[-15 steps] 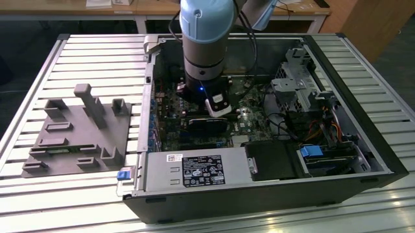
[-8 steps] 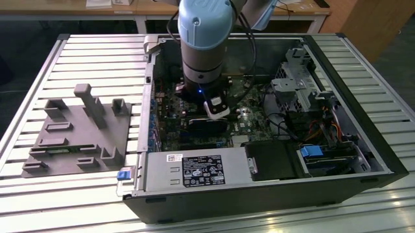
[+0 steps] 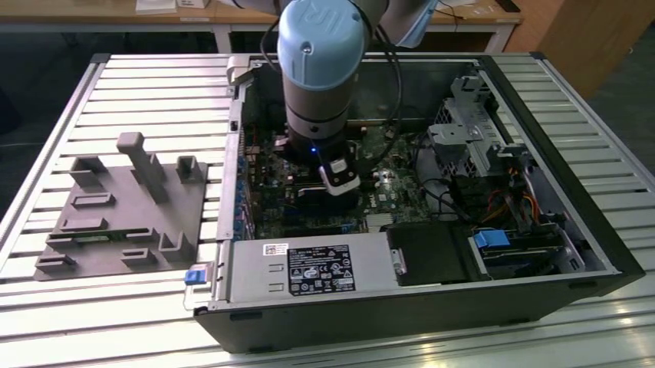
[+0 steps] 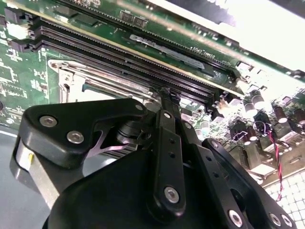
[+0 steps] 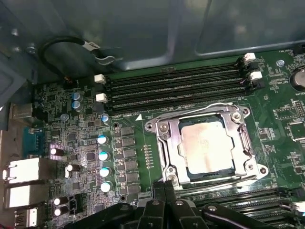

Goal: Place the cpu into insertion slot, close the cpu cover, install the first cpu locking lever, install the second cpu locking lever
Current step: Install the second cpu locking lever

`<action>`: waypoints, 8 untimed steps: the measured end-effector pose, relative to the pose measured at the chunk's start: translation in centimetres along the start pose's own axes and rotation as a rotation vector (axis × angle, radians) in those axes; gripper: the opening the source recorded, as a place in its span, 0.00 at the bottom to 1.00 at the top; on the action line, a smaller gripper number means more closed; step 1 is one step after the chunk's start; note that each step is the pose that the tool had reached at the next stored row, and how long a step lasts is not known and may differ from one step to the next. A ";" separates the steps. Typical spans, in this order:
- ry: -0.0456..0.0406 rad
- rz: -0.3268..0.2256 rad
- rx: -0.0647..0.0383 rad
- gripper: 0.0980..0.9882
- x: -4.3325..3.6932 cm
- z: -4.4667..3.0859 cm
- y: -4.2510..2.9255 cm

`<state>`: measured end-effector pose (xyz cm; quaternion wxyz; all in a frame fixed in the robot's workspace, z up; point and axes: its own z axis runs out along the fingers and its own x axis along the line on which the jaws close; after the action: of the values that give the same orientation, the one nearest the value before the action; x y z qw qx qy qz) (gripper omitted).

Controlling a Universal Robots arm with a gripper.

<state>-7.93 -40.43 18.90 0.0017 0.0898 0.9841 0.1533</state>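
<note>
In the first wrist view the cpu [image 5: 207, 143] lies flat in the insertion slot [image 5: 153, 127] on the green board. The cpu cover [image 5: 167, 139] is down around it, its window showing the beige metal top. A thin wire locking lever [image 5: 200, 107] runs along the socket's side nearest the memory slots. My gripper [image 5: 164, 187] sits just off the opposite side of the socket, its two black fingers together with nothing seen between them. In the second wrist view the gripper [image 4: 169, 95] tips reach a corner of the socket [image 4: 71, 76]. In the exterior view the gripper [image 3: 338, 188] is low inside the open computer case.
Long black memory slots [image 5: 176, 86] flank the socket. Capacitors [image 5: 102, 157] and rear ports [image 5: 21, 171] stand beside it. The case holds a power supply [image 3: 307, 268], drive bay [image 3: 481, 146] and cables [image 3: 511, 203]. A grey fixture block [image 3: 123, 207] sits at the exterior view's left.
</note>
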 end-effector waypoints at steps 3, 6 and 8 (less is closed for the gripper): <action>0.0012 -0.001 -0.006 0.00 0.13 0.05 -0.04; 0.0012 -0.001 -0.006 0.00 0.14 0.05 -0.05; 0.0013 -0.001 -0.006 0.00 0.15 0.06 -0.05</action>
<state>-8.08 -40.44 18.83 0.0014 0.0894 0.9836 0.1564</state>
